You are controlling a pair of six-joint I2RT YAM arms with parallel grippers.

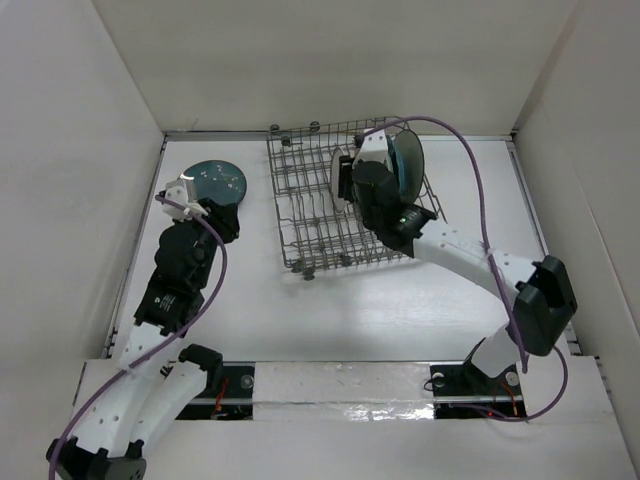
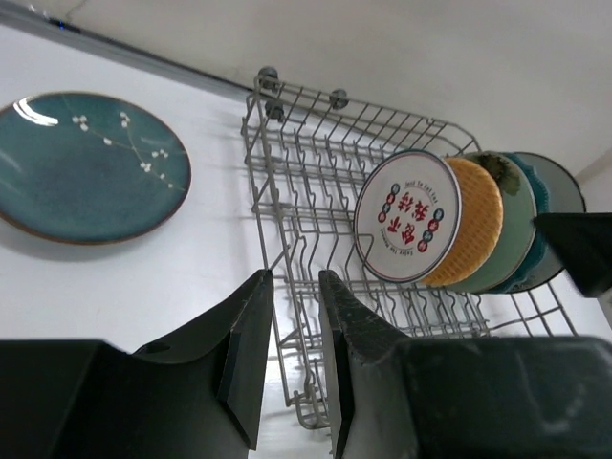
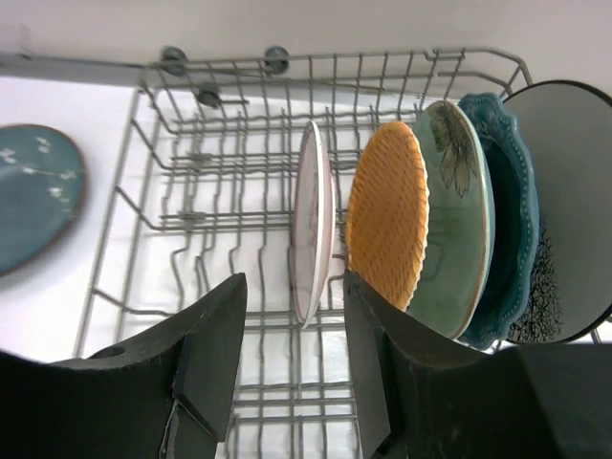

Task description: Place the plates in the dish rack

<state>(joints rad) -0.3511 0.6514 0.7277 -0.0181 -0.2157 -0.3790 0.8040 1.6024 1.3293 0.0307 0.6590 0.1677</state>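
The grey wire dish rack point(image 1: 300, 215) holds several plates upright in a row: white with a red-green pattern point(image 2: 406, 215), tan-orange woven point(image 3: 387, 215), pale green point(image 3: 454, 220), teal scalloped point(image 3: 507, 220) and beige-grey point(image 3: 569, 220). A dark teal speckled plate point(image 1: 215, 182) lies flat on the table left of the rack. My right gripper point(image 3: 292, 292) is open above the rack. The white plate's rim point(image 3: 311, 225) stands between its fingertips, touching neither finger. My left gripper point(image 2: 292, 287) hovers between the teal plate and the rack, its jaws a narrow gap apart with nothing in them.
White walls close in the table at the back and on both sides. The rack's left half point(image 2: 306, 163) shows bare tines. A purple cable point(image 1: 480, 190) loops over the right arm near the rack's right end.
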